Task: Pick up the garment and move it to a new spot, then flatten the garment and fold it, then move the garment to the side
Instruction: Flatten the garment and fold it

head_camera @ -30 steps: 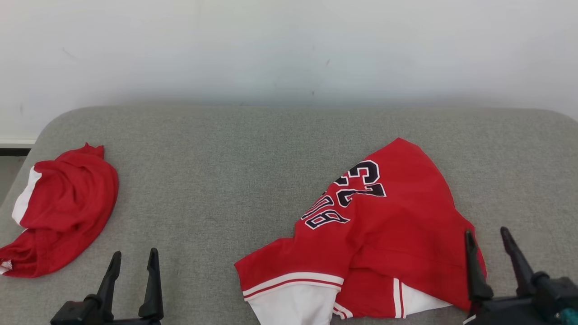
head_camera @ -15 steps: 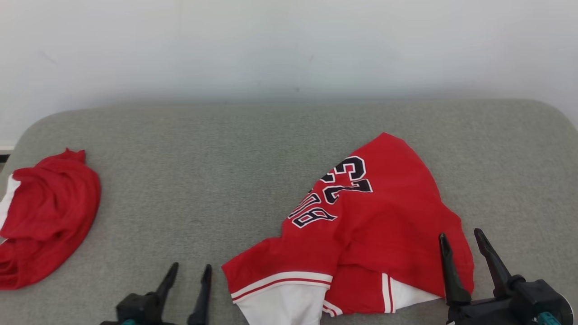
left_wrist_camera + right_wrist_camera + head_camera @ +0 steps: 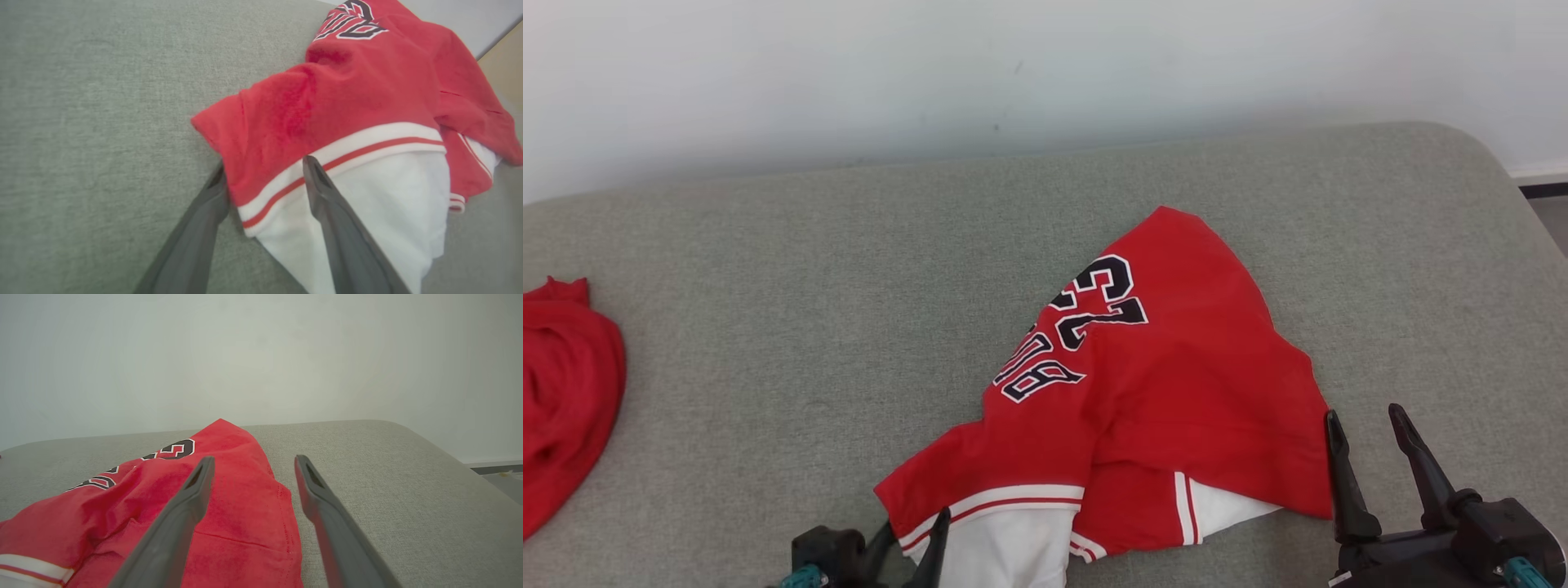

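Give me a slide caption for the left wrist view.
Open left claw straddling the striped corner of a crumpled red jersey on grey upholstery.

From my seat I see a grey fabric-covered padded surface with rounded far corners. Two things lie directly on it. The garment, red with white trim and dark numerals, lies rumpled right of centre and reaches toward the near edge. A bunched red cloth lies at the far left, well apart from the garment.

light: bright, even, diffuse | shadows: faint, soft | glare: mild on wall | blur: wrist views slightly soft
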You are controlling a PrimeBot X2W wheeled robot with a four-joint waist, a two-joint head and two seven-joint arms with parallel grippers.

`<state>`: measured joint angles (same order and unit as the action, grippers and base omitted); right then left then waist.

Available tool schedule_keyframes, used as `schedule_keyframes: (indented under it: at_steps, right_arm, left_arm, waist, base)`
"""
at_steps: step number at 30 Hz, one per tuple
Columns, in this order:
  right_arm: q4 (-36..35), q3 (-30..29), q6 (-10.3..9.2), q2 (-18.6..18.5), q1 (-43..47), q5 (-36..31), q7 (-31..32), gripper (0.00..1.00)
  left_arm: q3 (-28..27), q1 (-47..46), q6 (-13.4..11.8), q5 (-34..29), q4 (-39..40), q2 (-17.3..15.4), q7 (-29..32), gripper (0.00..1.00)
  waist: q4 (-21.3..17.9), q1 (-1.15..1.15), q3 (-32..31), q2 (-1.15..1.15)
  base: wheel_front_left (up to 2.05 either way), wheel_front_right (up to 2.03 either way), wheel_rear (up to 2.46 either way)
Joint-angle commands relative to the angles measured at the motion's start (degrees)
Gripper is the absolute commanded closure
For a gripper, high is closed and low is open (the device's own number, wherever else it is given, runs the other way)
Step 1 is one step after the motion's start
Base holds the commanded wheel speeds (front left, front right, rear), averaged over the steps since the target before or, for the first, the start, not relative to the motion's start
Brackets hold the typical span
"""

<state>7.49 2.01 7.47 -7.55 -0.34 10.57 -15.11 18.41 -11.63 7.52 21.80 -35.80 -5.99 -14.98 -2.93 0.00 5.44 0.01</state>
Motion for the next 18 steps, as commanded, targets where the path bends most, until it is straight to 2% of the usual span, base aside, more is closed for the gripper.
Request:
schedule_keyframes:
  at_steps: [1,5,12,18]
  right_arm:
    - [-0.15,-0.22,0.06,0.01,-0.62,0.21,-0.06,0.0]
    - [-0.11,-0.39,0.06,0.2,-0.68,0.17,-0.07,0.0]
    - [0.74,-1.34,0.06,0.51,-0.45,-0.2,-0.07,0.0]
    - [1.63,-1.77,0.06,1.06,0.19,-0.21,-0.07,0.0]
  left_arm:
    - [1.8,-1.12,-0.12,1.67,0.39,-0.61,-0.19,1.0]
    - [0.77,-3.1,-0.12,3.97,4.46,-2.06,-0.17,1.0]
    - [-4.39,-9.81,-0.12,2.45,11.81,-4.93,-0.18,1.0]
    - [-4.96,-10.97,-0.12,2.8,10.91,-5.05,-0.18,1.0]
  waist:
    - [-0.53,0.0,0.58,-0.01]
    - [-0.53,0.0,0.79,-0.01]
    - [-0.33,0.0,-0.05,-0.01]
    - [-0.35,0.0,-0.9,-0.01]
  base:
    - [0.0,0.0,0.0]
    - [0.0,0.0,0.0]
    - [0.0,0.0,0.0]
    - [0.0,0.0,0.0]
